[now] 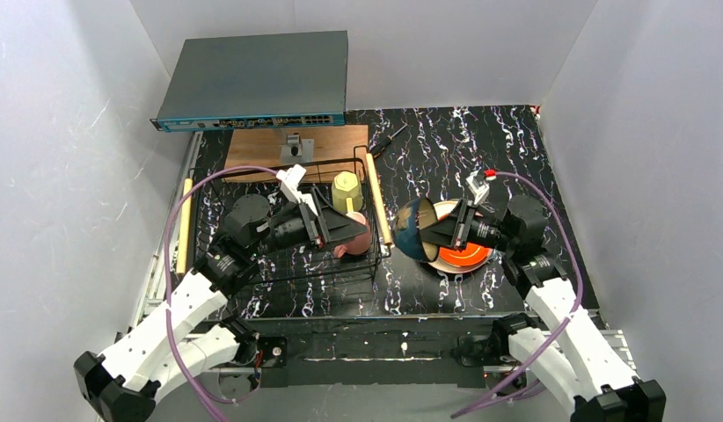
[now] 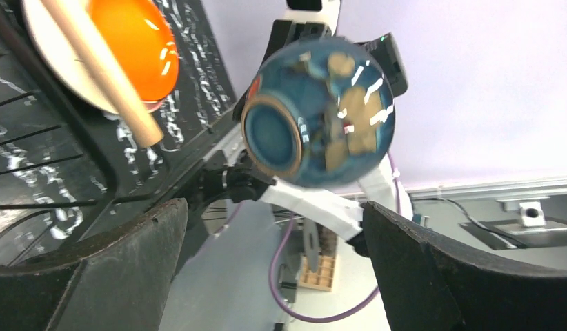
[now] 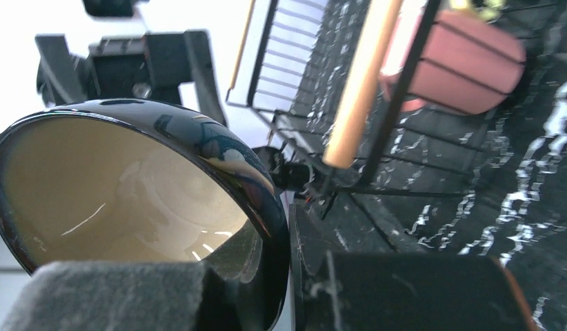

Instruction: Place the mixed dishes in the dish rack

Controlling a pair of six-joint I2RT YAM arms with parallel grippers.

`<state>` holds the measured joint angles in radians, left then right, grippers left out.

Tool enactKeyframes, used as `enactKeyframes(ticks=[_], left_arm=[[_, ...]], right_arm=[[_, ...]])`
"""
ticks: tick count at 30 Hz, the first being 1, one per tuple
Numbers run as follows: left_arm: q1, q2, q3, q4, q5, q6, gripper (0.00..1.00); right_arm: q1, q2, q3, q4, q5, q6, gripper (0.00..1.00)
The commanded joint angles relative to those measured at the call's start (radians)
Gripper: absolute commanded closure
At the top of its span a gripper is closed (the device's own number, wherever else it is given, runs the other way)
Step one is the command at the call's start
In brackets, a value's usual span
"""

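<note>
The dish rack (image 1: 252, 264) stands left of centre, with the yellow-green mug (image 1: 346, 191) and the pink mug (image 1: 356, 244) inside by its right wooden handle (image 1: 378, 211). My left gripper (image 1: 362, 230) hovers open over the rack's right side, nothing between its fingers (image 2: 94, 276). My right gripper (image 1: 428, 233) is shut on the rim of the blue-teal bowl (image 1: 412, 227), lifted and tipped on its side above the orange plate (image 1: 468, 255). The bowl's tan inside (image 3: 122, 193) fills the left part of the right wrist view; its blue underside (image 2: 322, 110) faces the left wrist camera.
The orange plate rests on a cream plate (image 2: 53, 41) right of the rack. A brown wooden board (image 1: 252, 149) and a grey network switch (image 1: 252, 79) lie behind the rack. A black tool (image 1: 389, 139) lies at the back. White walls enclose the table.
</note>
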<state>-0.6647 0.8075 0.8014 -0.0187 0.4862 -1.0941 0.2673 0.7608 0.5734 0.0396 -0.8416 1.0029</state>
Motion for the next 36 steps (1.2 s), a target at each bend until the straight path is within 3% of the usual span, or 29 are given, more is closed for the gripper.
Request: enactKeyframes(ticks=[1, 12, 23, 36], left_arm=[[-0.017, 0.029, 0.01, 0.205, 0.089, -0.097, 0.02], [-0.19, 0.062, 0.1, 0.092, -0.047, 0.025, 0.02], [-0.203, 0.052, 0.1, 0.063, -0.095, 0.032, 0.03], [-0.228, 0.083, 0.188, -0.104, -0.2, 0.121, 0.11]], right_arm=[[0.101, -0.045, -0.006, 0.176, 0.053, 0.089, 0.99], [0.241, 0.027, -0.006, 0.254, 0.131, 0.099, 0.99], [0.281, 0.02, 0.006, 0.22, 0.175, 0.071, 0.99], [0.341, 0.047, 0.036, 0.154, 0.251, 0.015, 0.99]])
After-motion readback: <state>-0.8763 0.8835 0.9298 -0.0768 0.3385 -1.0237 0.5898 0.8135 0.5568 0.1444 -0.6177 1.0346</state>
